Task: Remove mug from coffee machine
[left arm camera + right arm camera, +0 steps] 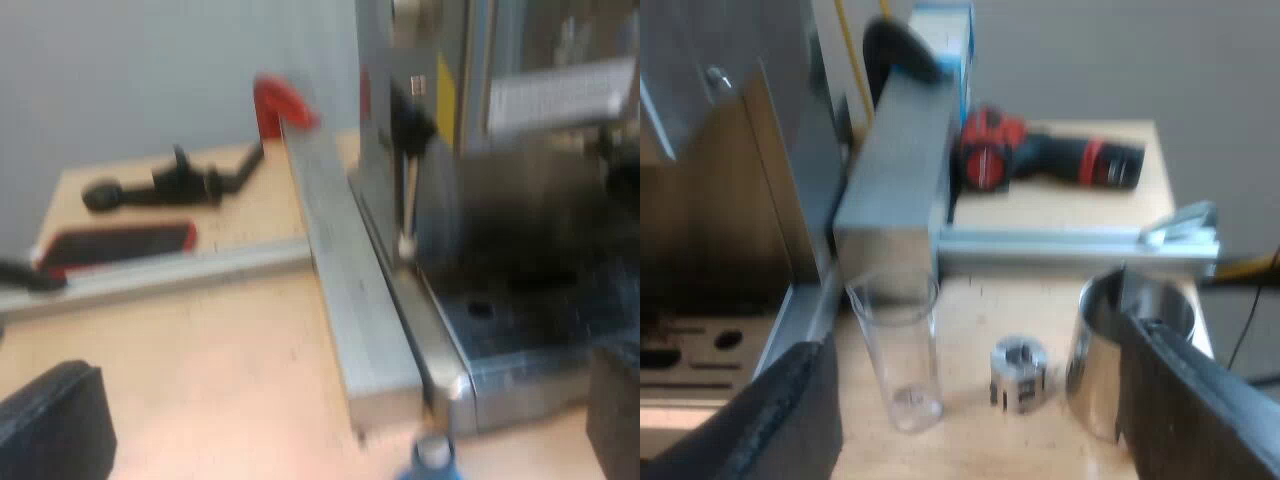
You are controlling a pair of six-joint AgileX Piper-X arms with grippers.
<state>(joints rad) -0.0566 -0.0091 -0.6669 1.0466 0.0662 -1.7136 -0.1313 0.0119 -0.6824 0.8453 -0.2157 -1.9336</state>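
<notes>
While the steel mug (1095,370) stands on the desk (1040,300), apart from the espresso machine (730,150), we see it partly behind one finger of our right gripper (975,400), whose fingers are spread wide and hold nothing. Between them stand a measuring glass (895,350) and a small metal piece (1017,375). Our left gripper (335,400) is also wide and empty, near the machine's drip tray (520,320).

Espresso machine (470,200) beside metal rail (350,300) (red clamp (275,105) nearby).
</notes>
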